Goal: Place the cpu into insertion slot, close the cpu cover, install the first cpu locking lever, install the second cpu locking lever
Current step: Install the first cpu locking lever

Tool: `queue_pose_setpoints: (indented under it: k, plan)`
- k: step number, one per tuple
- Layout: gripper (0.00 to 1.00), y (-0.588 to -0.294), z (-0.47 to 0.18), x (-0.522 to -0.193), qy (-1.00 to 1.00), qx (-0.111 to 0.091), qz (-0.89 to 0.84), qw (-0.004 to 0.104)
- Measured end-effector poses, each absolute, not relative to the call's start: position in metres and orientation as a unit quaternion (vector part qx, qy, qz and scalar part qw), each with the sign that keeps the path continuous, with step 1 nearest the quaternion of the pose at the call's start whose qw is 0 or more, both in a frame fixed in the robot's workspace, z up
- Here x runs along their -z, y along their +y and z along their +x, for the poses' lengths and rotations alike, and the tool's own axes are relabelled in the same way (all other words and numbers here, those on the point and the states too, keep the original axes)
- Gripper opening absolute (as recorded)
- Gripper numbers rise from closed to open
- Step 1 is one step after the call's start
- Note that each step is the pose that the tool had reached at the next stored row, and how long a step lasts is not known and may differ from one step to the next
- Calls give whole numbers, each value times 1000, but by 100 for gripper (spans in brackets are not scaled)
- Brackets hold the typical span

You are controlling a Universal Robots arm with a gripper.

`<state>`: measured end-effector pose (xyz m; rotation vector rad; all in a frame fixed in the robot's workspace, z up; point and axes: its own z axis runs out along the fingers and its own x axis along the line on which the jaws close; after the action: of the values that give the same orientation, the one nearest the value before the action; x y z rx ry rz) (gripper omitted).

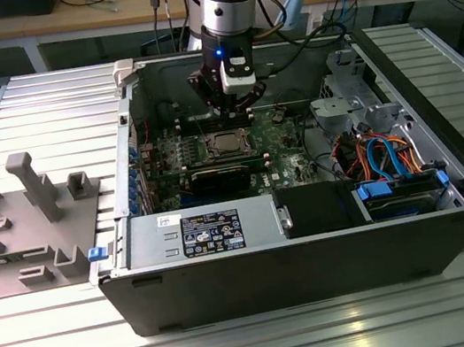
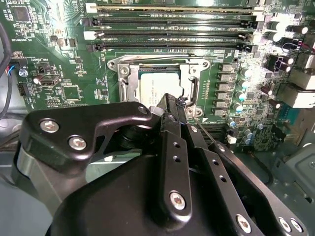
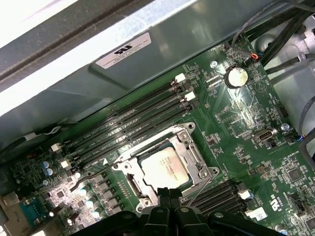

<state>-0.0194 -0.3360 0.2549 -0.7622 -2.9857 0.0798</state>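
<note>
The cpu point(image 3: 163, 168), a small silver-grey square, lies flat in the insertion slot point(image 1: 225, 145) on the green motherboard. The cpu cover point(image 3: 191, 147), a thin silver frame, lies down around the chip point(image 2: 156, 84). A thin wire locking lever point(image 3: 87, 176) sticks out sideways from the socket toward the row of capacitors; in the second wrist view it is the fine rod point(image 2: 209, 132) beside my fingers. My gripper point(image 3: 167, 192) hangs just above the socket's near edge, shut with its fingertips point(image 2: 173, 104) together and nothing seen between them. From outside, the gripper point(image 1: 229, 106) hovers over the board inside the case.
Long black memory slots point(image 2: 172, 29) run along one side of the socket. The open case's metal wall point(image 3: 123, 98) rises close behind them. A drive cage with orange and blue cables point(image 1: 382, 156) fills the exterior view's right, and a grey fixture point(image 1: 24, 219) stands outside at its left.
</note>
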Motion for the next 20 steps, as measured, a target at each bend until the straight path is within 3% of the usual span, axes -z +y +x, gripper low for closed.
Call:
queue_pose_setpoints:
  k: [20]
  plan:
    - [11, -336, -19, -255, -973, -26, -227, 29]
